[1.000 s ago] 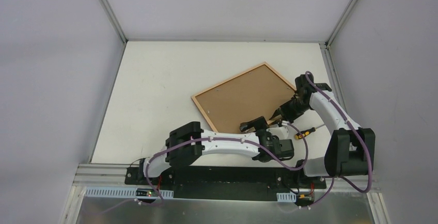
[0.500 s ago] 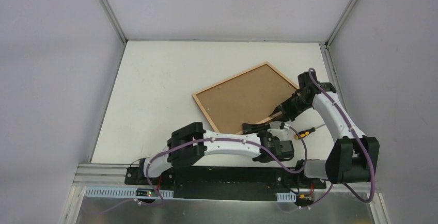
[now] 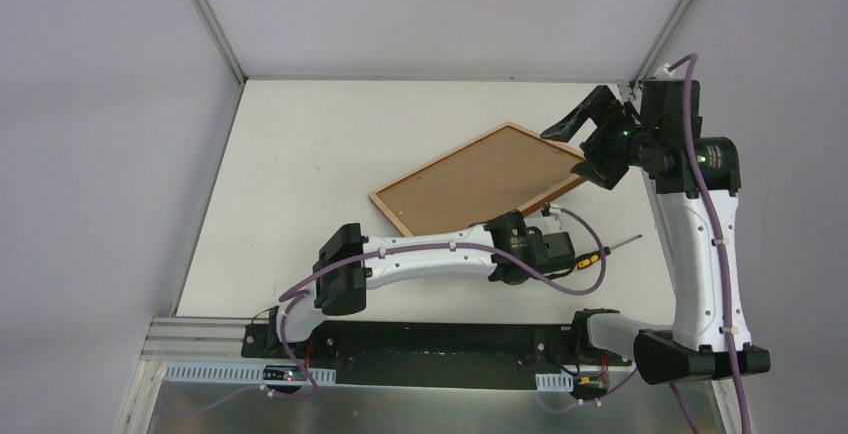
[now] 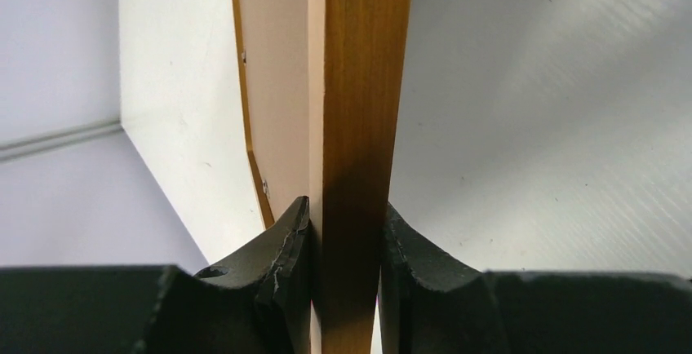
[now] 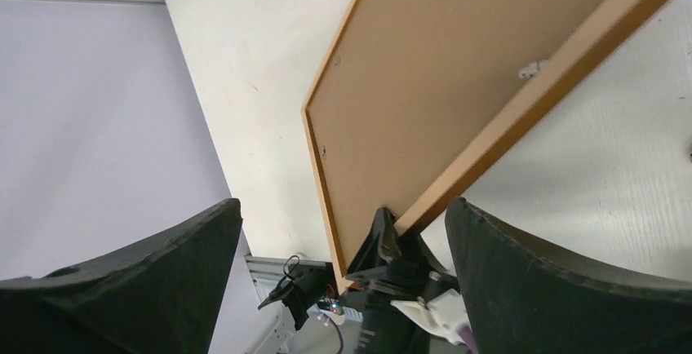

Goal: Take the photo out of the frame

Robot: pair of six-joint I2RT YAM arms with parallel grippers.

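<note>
The frame shows its cork-brown back, tilted with its near edge lifted off the table. My left gripper is shut on that near edge. In the left wrist view the wooden rail runs straight up between the two black fingers. My right gripper hangs open high above the frame's right corner, touching nothing. Its wrist view looks down on the frame's back and on the left gripper between its spread fingers. The photo is hidden.
A screwdriver with an orange and black handle lies on the white table just right of the left wrist. Grey walls close in the table at the back and on both sides.
My left gripper has shut on the frame's near edge and tipped that edge up. My right gripper has opened, let go of the frame's near right side, and risen up and back.
</note>
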